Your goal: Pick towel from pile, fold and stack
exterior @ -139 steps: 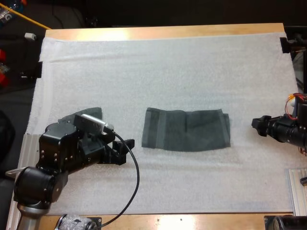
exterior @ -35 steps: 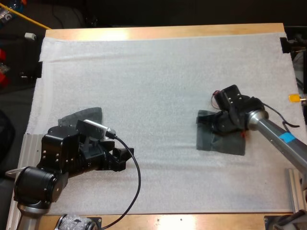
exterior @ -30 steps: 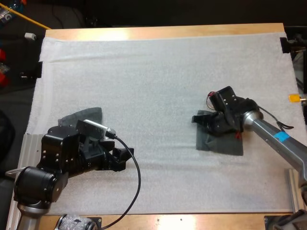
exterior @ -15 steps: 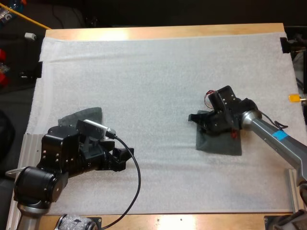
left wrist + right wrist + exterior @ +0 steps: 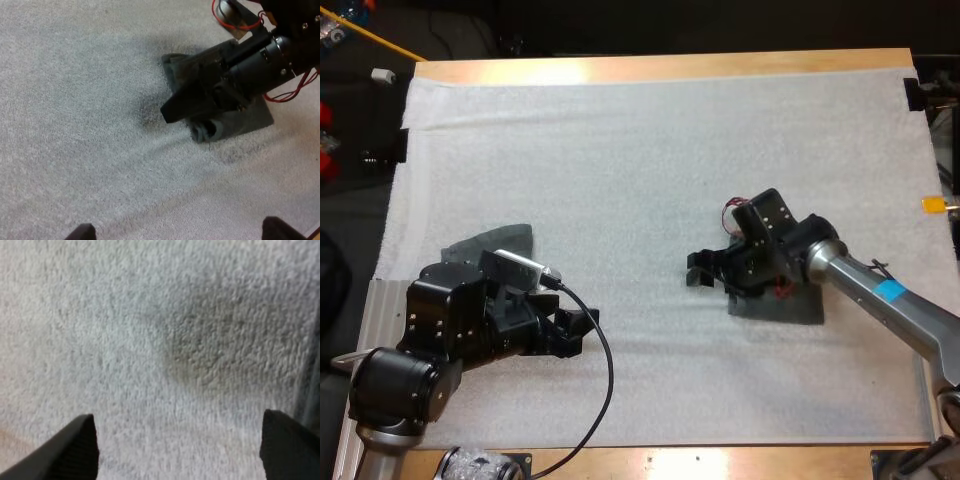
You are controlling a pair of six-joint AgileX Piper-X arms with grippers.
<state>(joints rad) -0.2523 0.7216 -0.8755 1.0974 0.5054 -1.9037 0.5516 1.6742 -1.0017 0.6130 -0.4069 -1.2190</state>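
White foam mat [image 5: 650,150] covers most of the wooden table [image 5: 660,66], and both towels lie on it. The folded towel [image 5: 790,308] sits flat in the mat's right half, about midway between the far and near edges, and is about square. My right gripper [image 5: 705,270] hangs just off its left edge over bare mat. The right fingers [image 5: 80,445] are spread wide and hold nothing.

I judge the fold done, so the next pick is the crumpled towel [image 5: 500,243]. It is near the mat's left edge, partly hidden behind my left arm. My left gripper [image 5: 578,332] is by far the nearer, but it points right, away from the towel, which lies behind it toward the far left. The left fingers [image 5: 82,233] are wide apart and empty.
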